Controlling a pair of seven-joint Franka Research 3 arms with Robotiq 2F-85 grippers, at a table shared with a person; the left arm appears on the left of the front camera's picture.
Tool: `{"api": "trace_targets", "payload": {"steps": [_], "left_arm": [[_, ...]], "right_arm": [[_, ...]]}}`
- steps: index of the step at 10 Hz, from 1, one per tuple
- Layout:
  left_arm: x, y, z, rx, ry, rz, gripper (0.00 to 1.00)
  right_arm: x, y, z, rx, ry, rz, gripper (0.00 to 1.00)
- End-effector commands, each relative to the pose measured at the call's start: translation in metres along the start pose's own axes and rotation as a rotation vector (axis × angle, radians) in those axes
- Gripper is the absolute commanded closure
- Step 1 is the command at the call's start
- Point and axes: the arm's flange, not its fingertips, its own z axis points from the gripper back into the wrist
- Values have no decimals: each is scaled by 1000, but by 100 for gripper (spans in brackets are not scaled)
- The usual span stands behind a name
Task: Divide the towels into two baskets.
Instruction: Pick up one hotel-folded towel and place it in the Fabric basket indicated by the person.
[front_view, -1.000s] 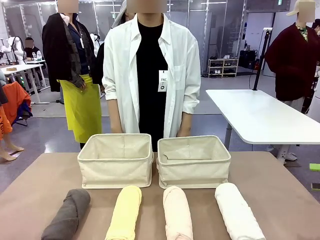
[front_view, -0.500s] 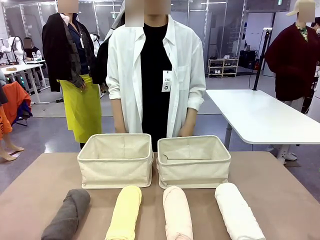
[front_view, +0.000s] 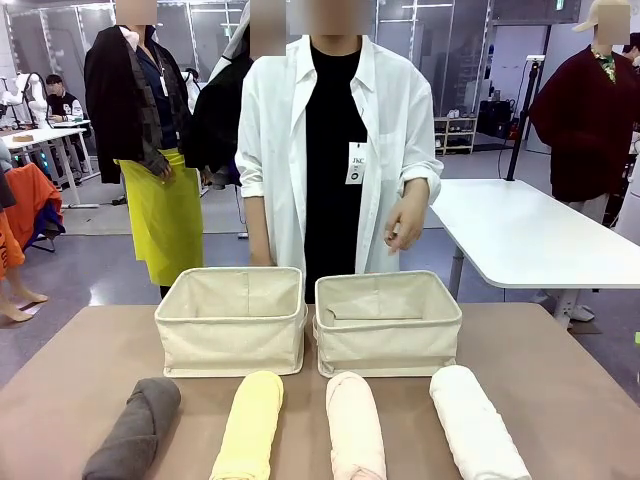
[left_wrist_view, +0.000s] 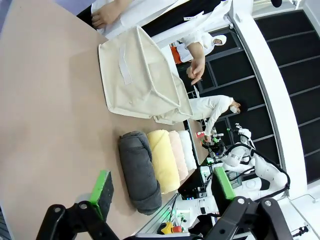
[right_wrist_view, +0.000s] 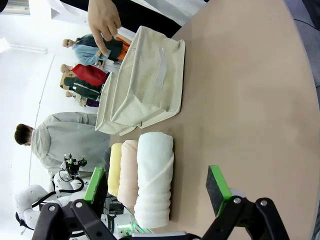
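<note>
Busy lab hall with people standing around, brown tabletop (front_view: 560, 380) in front. We see the left basket (front_view: 232, 345) and the right basket (front_view: 388, 350) just beside each other toward the far edge, mid-span. Their long sides lie parallel to that edge, and there's no towel in either as far as we see.

Four towels sit in a row along the near edge, robot's left to right: dark grey towel (front_view: 135, 425), yellow towel (front_view: 250, 425), pale pink towel (front_view: 355, 430), white towel (front_view: 475, 425). Each roll's long axis runs from near edge to far edge. The two outer rolls are angled so their far ends lean in toward the baskets.

The left tool (left_wrist_view: 162, 190) is released, jaws wide and holding nothing, above the grey end of the row. The right tool (right_wrist_view: 156, 187) is likewise released, above the white end.

A person stands at the far edge with one hand (front_view: 405, 222) raised off the tabletop.

We judge the task not yet begun, with the first pick pending. The next move calls for coming down on a roll with jaws across its width, square to the long axis, then clearing a basket rim
</note>
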Motion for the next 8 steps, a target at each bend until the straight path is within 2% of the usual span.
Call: {"api": "trace_targets", "payload": {"steps": [1,8], "left_arm": [[-1,0,3,2,-5,-1,0],[-1,0,3,2,-5,-1,0]], "right_arm": [[0,2,0,4,0,2,0],[0,2,0,4,0,2,0]]}}
